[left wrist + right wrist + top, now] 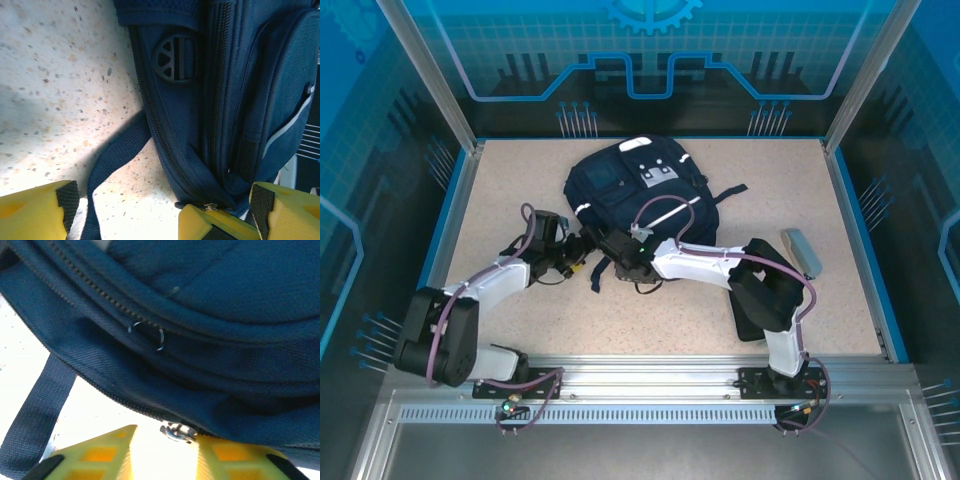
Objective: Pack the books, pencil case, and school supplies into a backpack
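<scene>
Unzipping the backpack [630,190], lying at 12 o'clock on the bench [500,210], seems underway: right claw [165,440] is straddling the zip pull [177,431], jaws apart, left claw [160,212] gaping; next needs a firm pinch.

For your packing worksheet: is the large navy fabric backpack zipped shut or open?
Shut, as far as visible: the large navy fabric backpack lies flat, zipper teeth meshed.
</scene>
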`<state>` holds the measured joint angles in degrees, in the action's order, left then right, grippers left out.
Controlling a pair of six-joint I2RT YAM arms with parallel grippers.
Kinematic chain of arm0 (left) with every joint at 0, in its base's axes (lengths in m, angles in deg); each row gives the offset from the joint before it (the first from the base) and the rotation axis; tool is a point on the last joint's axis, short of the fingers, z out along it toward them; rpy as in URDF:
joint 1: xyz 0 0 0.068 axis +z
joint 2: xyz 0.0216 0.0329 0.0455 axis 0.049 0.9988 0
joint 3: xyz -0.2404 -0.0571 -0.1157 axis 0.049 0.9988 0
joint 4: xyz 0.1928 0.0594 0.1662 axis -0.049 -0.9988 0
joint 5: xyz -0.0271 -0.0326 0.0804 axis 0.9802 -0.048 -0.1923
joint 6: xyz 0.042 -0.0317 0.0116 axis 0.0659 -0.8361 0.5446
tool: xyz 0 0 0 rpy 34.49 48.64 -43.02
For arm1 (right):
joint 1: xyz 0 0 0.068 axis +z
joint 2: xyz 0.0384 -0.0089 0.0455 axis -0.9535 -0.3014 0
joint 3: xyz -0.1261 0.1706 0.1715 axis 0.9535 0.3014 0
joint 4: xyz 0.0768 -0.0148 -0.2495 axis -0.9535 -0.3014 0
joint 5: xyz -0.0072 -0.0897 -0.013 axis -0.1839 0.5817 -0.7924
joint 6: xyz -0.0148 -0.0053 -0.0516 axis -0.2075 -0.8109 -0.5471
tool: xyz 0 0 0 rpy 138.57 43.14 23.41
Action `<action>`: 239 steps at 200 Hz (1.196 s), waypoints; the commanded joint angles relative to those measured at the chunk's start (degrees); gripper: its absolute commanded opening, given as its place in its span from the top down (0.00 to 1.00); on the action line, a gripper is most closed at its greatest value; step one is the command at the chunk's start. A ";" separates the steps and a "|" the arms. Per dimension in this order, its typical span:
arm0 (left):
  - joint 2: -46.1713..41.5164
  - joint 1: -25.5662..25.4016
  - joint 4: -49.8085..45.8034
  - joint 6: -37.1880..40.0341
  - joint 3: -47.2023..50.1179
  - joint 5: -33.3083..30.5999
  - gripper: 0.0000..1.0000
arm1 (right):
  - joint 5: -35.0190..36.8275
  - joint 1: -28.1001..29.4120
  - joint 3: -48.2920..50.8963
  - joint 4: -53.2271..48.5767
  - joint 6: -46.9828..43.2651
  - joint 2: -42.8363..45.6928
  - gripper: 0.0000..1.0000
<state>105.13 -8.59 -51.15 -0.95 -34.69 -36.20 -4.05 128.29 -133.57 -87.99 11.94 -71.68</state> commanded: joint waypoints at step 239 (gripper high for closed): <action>19.22 -0.73 13.09 -4.70 -5.38 -1.51 1.00 | 15.91 -2.33 12.42 -19.20 -4.58 17.78 1.00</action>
<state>123.33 -9.95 -35.28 -8.32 -38.23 -33.55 6.64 128.60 -124.39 -100.42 7.02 -58.32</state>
